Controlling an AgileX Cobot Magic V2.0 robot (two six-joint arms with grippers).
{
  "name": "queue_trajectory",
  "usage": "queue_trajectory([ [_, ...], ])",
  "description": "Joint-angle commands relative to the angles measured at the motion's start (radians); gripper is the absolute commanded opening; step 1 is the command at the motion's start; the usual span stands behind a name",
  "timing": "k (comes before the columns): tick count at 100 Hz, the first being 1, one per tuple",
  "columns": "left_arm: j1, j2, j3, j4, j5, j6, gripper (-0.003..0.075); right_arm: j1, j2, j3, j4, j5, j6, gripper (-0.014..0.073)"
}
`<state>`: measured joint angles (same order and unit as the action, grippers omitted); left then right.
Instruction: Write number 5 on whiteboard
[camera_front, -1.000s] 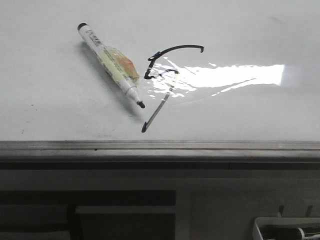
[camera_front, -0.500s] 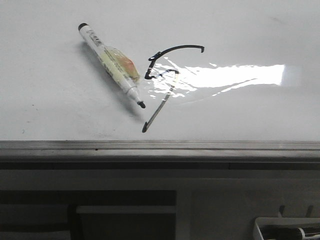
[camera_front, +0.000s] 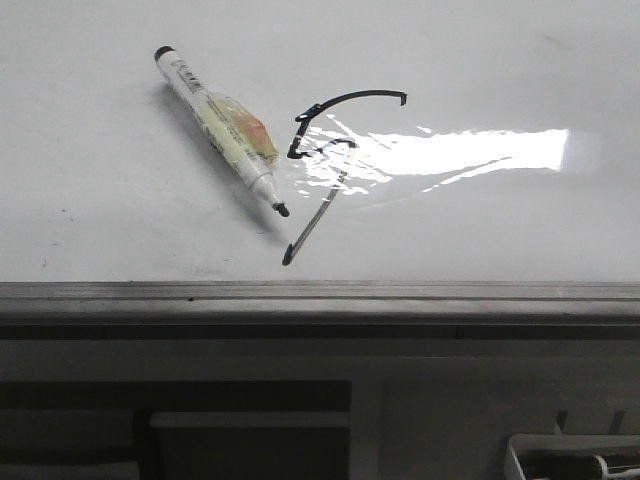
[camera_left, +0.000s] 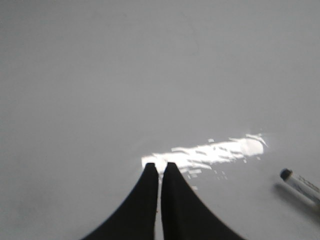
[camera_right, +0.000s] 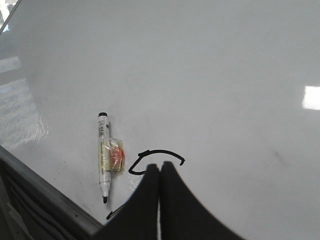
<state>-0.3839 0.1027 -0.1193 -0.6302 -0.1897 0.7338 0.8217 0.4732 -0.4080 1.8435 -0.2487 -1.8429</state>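
The number 5 (camera_front: 330, 140) is drawn in thin black strokes on the whiteboard (camera_front: 480, 60): a curved top arc, a small hook and a long slanted tail ending near the grey front edge strip. It also shows in the right wrist view (camera_right: 157, 152), partly behind the fingers. A white marker pen (camera_front: 218, 128) lies uncapped to the left of the 5, tip toward the front edge. It also shows in the right wrist view (camera_right: 104, 155), and its end shows in the left wrist view (camera_left: 300, 183). My left gripper (camera_left: 160, 166) is shut and empty above the bare board. My right gripper (camera_right: 160, 166) is shut and empty above the 5.
A bright light glare (camera_front: 470, 152) lies on the board to the right of the 5. The grey metal edge strip (camera_front: 320, 292) runs along the board's front. A white tray (camera_front: 575, 462) holding a dark item sits below at the front right.
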Motion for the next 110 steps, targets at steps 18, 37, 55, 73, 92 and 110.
queue_trajectory([
  [18, 0.191, 0.004, 0.019, 0.523, 0.396, -0.593, -0.002, 0.001, 0.0, -0.024, -0.02, 0.022, -0.006, -0.0064],
  [37, 0.224, -0.061, 0.101, 0.518, 0.379, -0.603, -0.002, 0.001, 0.0, -0.024, -0.02, 0.022, -0.006, -0.0064],
  [55, 0.294, -0.139, 0.142, 0.517, 0.402, -0.603, -0.002, 0.001, 0.0, -0.024, -0.02, 0.022, -0.006, -0.0064],
  [73, 0.338, -0.134, 0.142, 0.519, 0.398, -0.603, -0.002, 0.001, 0.0, -0.024, -0.02, 0.022, -0.006, -0.0064],
  [92, 0.338, -0.134, 0.142, 0.519, 0.398, -0.603, -0.002, 0.001, 0.0, -0.024, -0.02, 0.022, -0.006, -0.0064],
  [110, 0.338, -0.134, 0.142, 0.519, 0.398, -0.603, -0.002, 0.001, 0.0, -0.024, -0.02, 0.022, -0.006, -0.0064],
])
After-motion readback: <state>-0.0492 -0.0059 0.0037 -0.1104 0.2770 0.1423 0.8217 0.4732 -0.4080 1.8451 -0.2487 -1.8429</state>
